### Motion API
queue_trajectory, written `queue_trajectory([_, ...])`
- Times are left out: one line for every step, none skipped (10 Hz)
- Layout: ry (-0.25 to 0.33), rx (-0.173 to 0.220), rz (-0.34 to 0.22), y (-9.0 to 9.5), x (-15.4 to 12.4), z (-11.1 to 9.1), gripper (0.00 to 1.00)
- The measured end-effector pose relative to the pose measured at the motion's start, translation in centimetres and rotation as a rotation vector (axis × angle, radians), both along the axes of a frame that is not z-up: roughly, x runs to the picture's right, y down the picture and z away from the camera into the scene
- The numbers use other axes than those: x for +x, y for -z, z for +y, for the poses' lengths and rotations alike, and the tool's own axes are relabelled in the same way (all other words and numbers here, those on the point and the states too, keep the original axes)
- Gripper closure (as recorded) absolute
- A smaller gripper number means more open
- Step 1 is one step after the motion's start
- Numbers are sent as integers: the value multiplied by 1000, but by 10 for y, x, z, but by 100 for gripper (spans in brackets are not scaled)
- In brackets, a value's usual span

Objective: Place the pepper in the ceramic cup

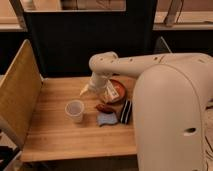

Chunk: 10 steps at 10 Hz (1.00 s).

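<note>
The white ceramic cup (75, 110) stands upright on the wooden table (55, 135), left of centre. The dark red-brown pepper (105, 107) lies on the table just right of the cup, above the blue flat pad (106, 119). My gripper (96, 92) hangs at the end of the white arm, just above and slightly behind the pepper, between the cup and the orange-brown round dish (117, 91). A pale finger (84, 91) points toward the cup.
A tall wooden side panel (19, 92) walls off the table's left edge. A dark striped flat object (126, 111) lies right of the blue pad. My large white arm body (170, 115) covers the table's right side. A dark wall stands behind.
</note>
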<state>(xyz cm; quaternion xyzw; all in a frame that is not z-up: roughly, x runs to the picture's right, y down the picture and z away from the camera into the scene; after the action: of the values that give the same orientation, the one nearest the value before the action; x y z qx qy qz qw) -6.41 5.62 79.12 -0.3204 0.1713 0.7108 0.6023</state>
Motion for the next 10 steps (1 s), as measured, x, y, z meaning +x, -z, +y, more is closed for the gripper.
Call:
queue_trajectory([0, 0, 0, 0, 0, 0, 20])
queue_trajectory([0, 0, 0, 0, 0, 0, 20])
queue_trajectory([0, 0, 0, 0, 0, 0, 20])
queue_trajectory([-1, 4, -1, 0, 0, -1, 20])
queue_trajectory([-3, 9, 0, 0, 1, -2, 20])
queue_trajectory([-25, 33, 20, -3, 5, -7, 20])
queue_trajectory([-61, 72, 48, -5, 12, -15, 20])
queue_trajectory([-111, 114, 80, -6, 21, -23, 20])
queue_trajectory([-159, 149, 112, -6, 32, -29, 20])
queue_trajectory([-208, 183, 156, -6, 48, -33, 20])
